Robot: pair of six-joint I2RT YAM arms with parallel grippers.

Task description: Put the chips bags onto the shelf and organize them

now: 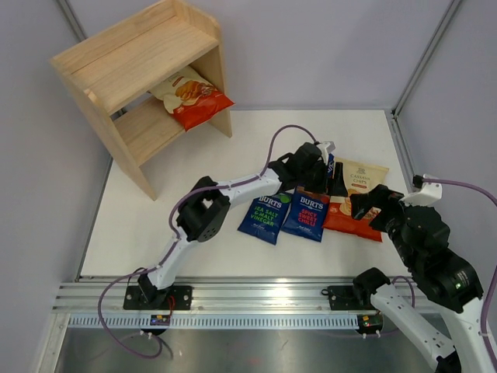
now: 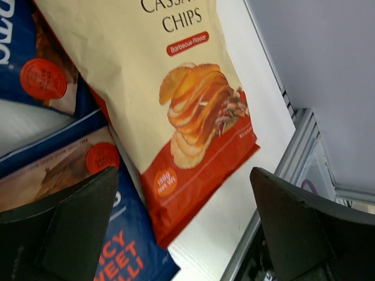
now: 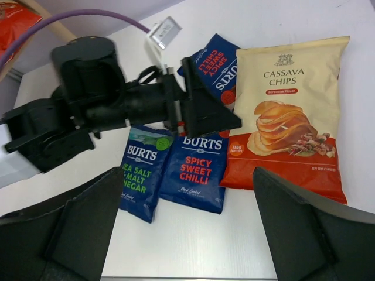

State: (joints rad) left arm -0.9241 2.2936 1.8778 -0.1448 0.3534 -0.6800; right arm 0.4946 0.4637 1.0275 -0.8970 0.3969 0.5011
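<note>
Four bags lie on the table [image 1: 194, 155]: three Burts bags [image 3: 142, 175] beside one Cassava Chips bag [image 3: 290, 111]. The top view shows the fifth bag [image 1: 190, 97] on the shelf [image 1: 132, 62], apparently its lower tier. Left gripper [image 2: 183, 175] hangs spread wide above the table bags; right gripper [image 3: 187, 175] is likewise open.

Cropped and covered around the pincers

Between the left pincer [image 2: 183, 175] fingers: Cassava Chips bag [image 2: 176, 88] sliced by the top edge, title half lost. Beside its left finger: upper Burts bag [image 2: 23, 64] and lower Burts bag [image 2: 135, 257], both cut by the frame, lettering partial. Ahead of the right pincer [image 3: 187, 175]: upper Burts bag half behind the left pincer. Far ahead-left: red bag [image 3: 12, 20] clipped to a corner. Cannot read the bags' small print.
</note>
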